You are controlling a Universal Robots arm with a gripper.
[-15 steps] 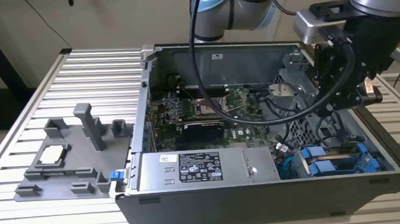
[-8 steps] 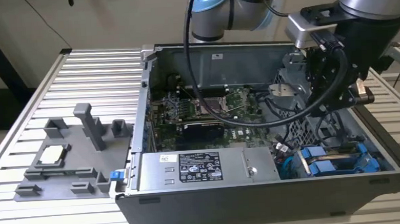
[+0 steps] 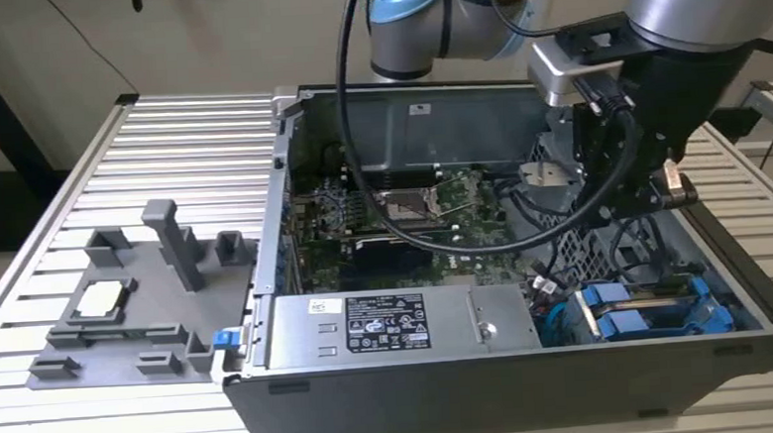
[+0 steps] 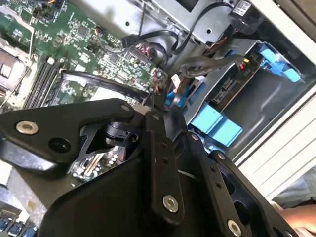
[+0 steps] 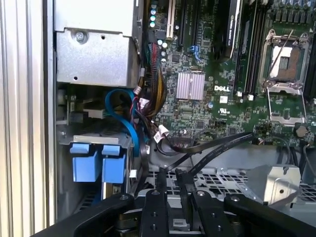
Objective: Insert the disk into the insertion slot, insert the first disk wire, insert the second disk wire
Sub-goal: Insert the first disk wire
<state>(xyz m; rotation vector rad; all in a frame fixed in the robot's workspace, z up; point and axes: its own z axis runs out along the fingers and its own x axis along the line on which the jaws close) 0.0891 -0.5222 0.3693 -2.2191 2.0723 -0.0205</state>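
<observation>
In the exterior view, the arm (image 3: pixel 694 22) comes in from the top on the exterior view's right and bends down into the open computer case (image 3: pixel 436 402). Its black wrist hangs low between the green motherboard (image 3: pixel 386 212) and the perforated drive bay (image 3: pixel 581 251). The disk (image 3: pixel 650 314) stands on edge in that bay, in the case's front corner on the exterior view's right, just beside the silver power supply (image 3: pixel 385 326). Its blue frame and two blue tabs are plain, while the middle is dark. A grey parts tray (image 3: pixel 126 300) sits on the slatted table (image 3: pixel 196 127), on the exterior view's left of the case.

In the first wrist view, the gripper (image 5: pixel 171 181) points at the perforated metal beside the motherboard. Its fingers (image 5: pixel 161 185) stand side by side, drawn nearly together with only a thin gap between them. Black cables (image 5: pixel 222 143) run from the board's edge to the tips, and I cannot tell whether one is pinched there. The disk's two blue tabs sit side by side, apart from the tips, with a blue cable (image 5: pixel 126 118) curving just beside them.

In the second wrist view, the gripper's black bars slant together to a nearly closed point near the blue cable. The disk shows a narrow dark edge with blue tabs at both ends, standing inside the bay along the case wall.
</observation>
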